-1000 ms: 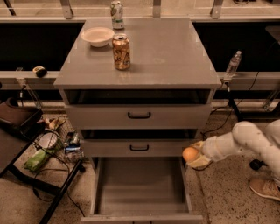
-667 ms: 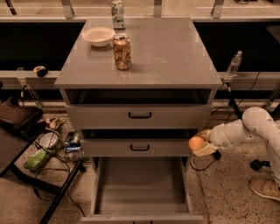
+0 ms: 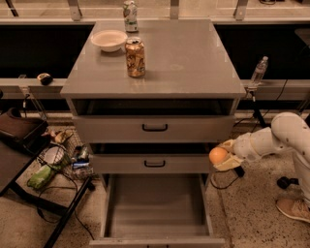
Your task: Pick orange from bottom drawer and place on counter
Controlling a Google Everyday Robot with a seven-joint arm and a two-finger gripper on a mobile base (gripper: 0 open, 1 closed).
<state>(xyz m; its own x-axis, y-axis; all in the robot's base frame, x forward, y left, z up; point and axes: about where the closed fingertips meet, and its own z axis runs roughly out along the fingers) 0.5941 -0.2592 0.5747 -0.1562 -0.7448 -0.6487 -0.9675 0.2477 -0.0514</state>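
Observation:
My gripper (image 3: pixel 224 156) is shut on the orange (image 3: pixel 218 155), a small round fruit. It holds the orange in the air just right of the cabinet, level with the middle drawer's front. The white arm reaches in from the right. The bottom drawer (image 3: pixel 155 213) is pulled out wide below, its flat grey floor bare. The counter (image 3: pixel 193 58) is the glossy grey top of the cabinet, well above the gripper.
On the counter stand a gold-orange soda can (image 3: pixel 135 57), a white bowl (image 3: pixel 109 39) and a green can (image 3: pixel 130 9) at the back. A plastic bottle (image 3: pixel 258 71) stands to the right. A black stand with clutter (image 3: pixel 53 164) sits left of the drawers.
The gripper with the orange has risen and moved a little to the right, from beside the bottom drawer's rim up to the middle drawer's level.

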